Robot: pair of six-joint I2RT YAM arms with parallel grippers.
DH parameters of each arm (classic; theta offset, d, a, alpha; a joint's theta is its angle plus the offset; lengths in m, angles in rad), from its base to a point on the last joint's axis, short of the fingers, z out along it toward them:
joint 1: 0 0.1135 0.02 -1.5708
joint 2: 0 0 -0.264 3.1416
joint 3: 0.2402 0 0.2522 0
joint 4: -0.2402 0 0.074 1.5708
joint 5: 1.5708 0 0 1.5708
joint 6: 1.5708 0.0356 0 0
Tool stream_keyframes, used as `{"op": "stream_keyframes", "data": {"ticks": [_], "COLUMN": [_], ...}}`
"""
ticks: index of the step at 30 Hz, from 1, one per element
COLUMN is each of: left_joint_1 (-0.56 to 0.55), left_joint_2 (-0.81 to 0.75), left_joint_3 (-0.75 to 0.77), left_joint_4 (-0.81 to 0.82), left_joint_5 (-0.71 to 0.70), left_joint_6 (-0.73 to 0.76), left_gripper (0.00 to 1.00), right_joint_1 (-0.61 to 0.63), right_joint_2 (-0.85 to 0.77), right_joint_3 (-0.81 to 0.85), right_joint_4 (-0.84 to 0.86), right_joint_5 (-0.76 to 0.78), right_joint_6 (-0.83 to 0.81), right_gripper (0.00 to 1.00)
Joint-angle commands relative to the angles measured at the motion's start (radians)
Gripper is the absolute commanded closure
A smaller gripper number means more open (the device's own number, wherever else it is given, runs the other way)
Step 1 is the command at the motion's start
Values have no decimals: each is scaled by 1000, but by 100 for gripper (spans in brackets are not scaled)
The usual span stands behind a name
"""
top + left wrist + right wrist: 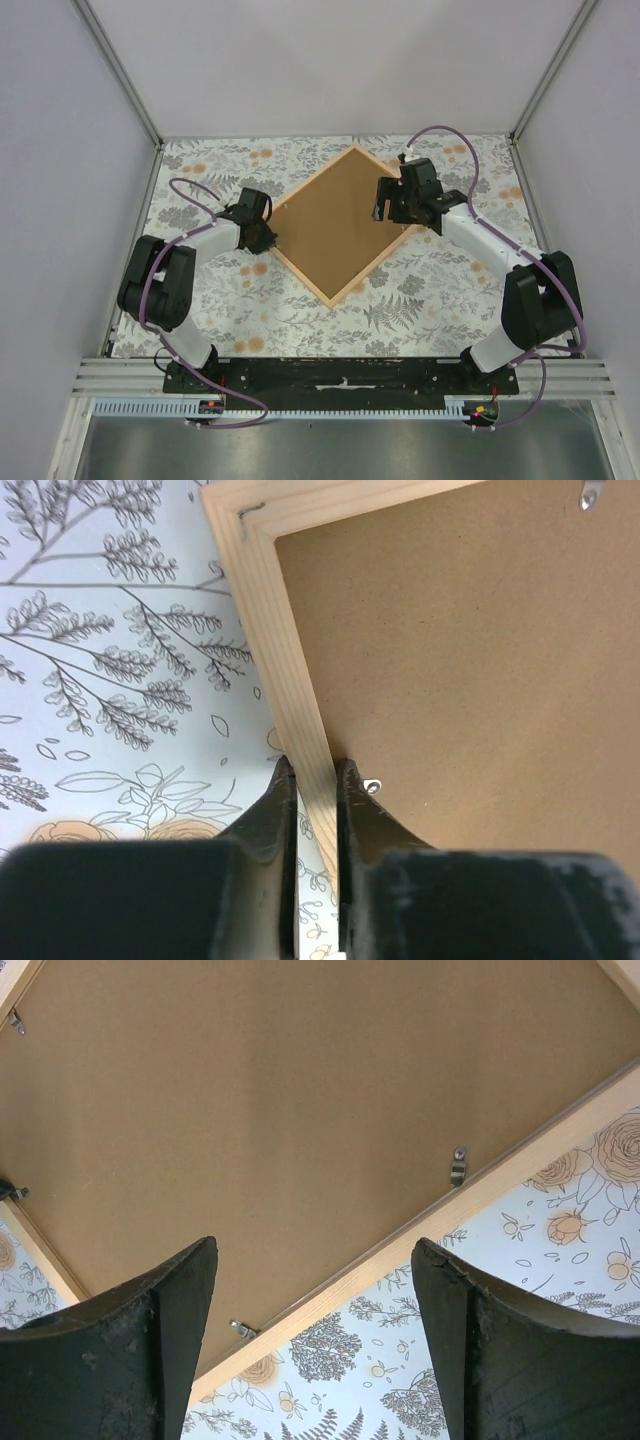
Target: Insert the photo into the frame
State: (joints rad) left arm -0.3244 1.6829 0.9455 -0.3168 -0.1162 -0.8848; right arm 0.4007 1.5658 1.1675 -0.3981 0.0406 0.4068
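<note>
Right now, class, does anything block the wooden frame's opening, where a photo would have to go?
Yes. A brown backing board fills the opening of the frame edge to edge, held by small metal clips along the inner rim. No photo is in view.

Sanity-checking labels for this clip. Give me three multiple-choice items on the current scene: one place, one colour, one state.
1. Where is the left gripper?
A) on a side rail of the frame
B) on the middle of the board
C) up in the air, touching nothing

2. What colour is the board inside the frame?
A) white
B) brown
C) green

3. How is the right gripper?
A) shut tight
B) gripping the frame
C) open, empty

Key:
1 A: its fingers sit on either side of the wooden rail.
2 B: brown fills the frame in every view.
3 C: its fingers stand wide apart above the board.
</note>
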Motion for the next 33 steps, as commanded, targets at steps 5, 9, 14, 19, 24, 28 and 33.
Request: {"op": "stream_keyframes", "data": {"ticks": [5, 9, 14, 19, 24, 28, 33], "left_joint_1": [2, 16, 91, 102, 104, 104, 104], "left_joint_2": [40, 29, 43, 90, 130, 153, 172], "left_joint_3": [41, 74, 173, 285, 332, 345, 328], "left_joint_4": [-90, -53, -41, -83, -113, -140, -154], "left_joint_5": [-144, -100, 82, 182, 193, 178, 148], "left_joint_6": [282, 438, 527, 580, 601, 606, 612], "left_gripper": [98, 98, 94, 87, 88, 90, 95], "right_joint_1": [-40, -48, -48, -57, -72, -102, -152], "right_joint_2": [-3, 0, -6, -3, 22, 71, 152], "right_joint_3": [52, 58, 49, 43, 50, 66, 84], "right_joint_4": [12, 7, 5, 1, 1, -19, -57], "right_joint_5": [-21, -27, -28, -30, -30, 19, 81], "right_joint_6": [-31, -36, -39, -42, -54, -75, -91], "right_gripper": [15, 15, 15, 15, 15, 14, 15]}}
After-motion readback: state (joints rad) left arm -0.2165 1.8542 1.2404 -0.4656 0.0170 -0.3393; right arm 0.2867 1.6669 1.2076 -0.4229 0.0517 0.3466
